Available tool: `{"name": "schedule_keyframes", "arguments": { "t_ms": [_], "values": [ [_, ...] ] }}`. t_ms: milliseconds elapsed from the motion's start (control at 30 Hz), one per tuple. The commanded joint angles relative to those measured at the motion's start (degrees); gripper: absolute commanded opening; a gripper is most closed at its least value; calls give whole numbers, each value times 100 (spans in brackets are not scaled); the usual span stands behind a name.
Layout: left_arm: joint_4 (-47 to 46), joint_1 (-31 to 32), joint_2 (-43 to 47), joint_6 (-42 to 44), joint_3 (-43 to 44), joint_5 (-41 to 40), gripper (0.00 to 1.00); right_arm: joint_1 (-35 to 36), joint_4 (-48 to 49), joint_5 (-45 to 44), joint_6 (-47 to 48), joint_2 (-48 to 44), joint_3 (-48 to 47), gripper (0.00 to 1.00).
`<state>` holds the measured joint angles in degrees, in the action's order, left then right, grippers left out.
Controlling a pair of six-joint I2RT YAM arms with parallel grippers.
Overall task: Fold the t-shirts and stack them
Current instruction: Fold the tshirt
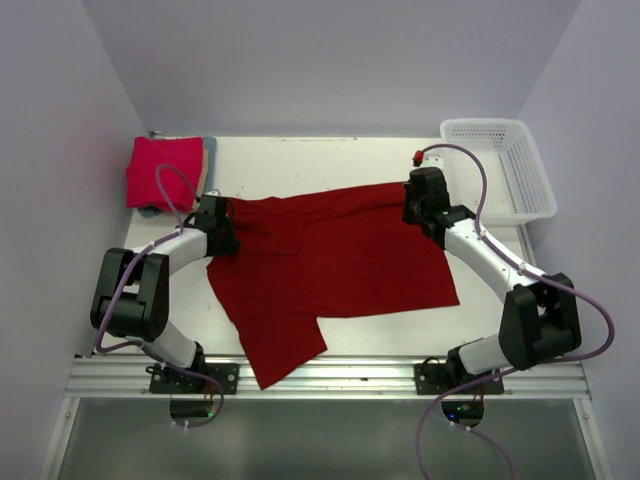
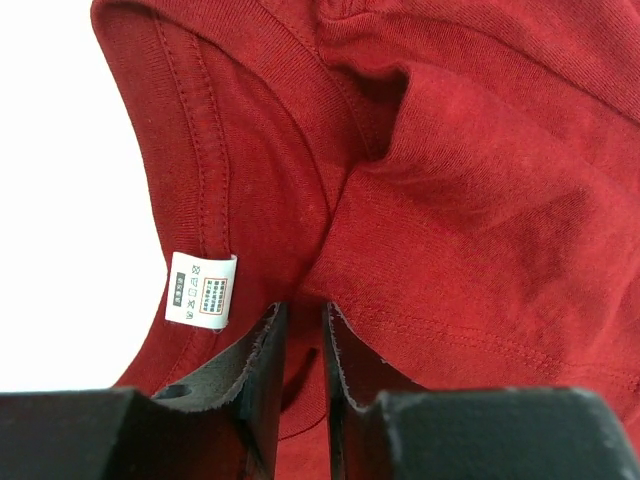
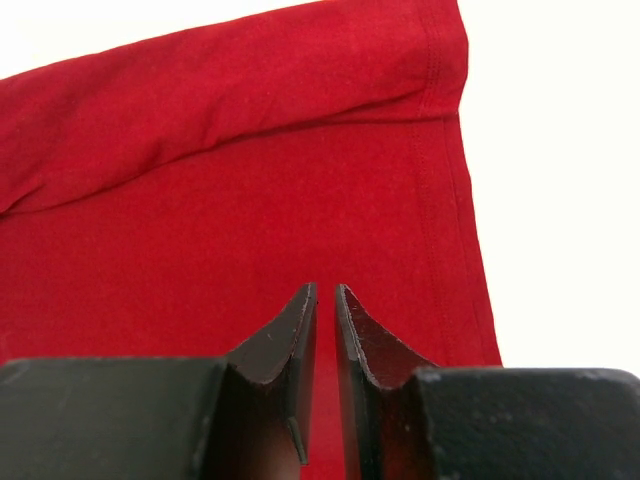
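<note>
Top view: I am seeing the dark crimson t-shirt [image 1: 330, 260] lying loosely spread mid-table [image 1: 380, 340], the left gripper [image 1: 222, 232] at its collar end and the right gripper [image 1: 418, 205] at its far hem corner.

Left wrist: the jaws are standing slightly apart over a rumpled fold beside the care label [image 2: 202, 290].

Right wrist: the jaws are sitting nearly together over flat cloth, and I cannot tell whether they are pinching it.

I am judging the shirt light, limp and prone to sag, so the stitched hems should give the firmest hold.

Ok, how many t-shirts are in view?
4: a dark crimson tee spread centrally; a folded pinkish-red tee at the far-left corner; a beige tee and a blue-grey tee edging out beneath it. Others may be hidden.
</note>
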<state>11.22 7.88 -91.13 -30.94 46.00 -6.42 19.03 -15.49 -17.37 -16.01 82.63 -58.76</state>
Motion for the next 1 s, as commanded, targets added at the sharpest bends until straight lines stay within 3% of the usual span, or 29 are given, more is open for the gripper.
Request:
{"name": "schedule_keyframes", "arguments": {
  "t_ms": [0,67,200,967],
  "values": [
    [-59,-15,-1,-79,-65,-88,25,13,54,-162,37,-221,14,17],
    [-76,-15,-36,-79,-73,-62,20,22,63,-162,28,-221,31,17],
    [-120,-15,-45,-88,-91,0,0,13,63,-162,28,-221,32,17],
    [661,-6,992,18,322,176,0,22,98,-153,28,-177,32,17]
  ]
}}
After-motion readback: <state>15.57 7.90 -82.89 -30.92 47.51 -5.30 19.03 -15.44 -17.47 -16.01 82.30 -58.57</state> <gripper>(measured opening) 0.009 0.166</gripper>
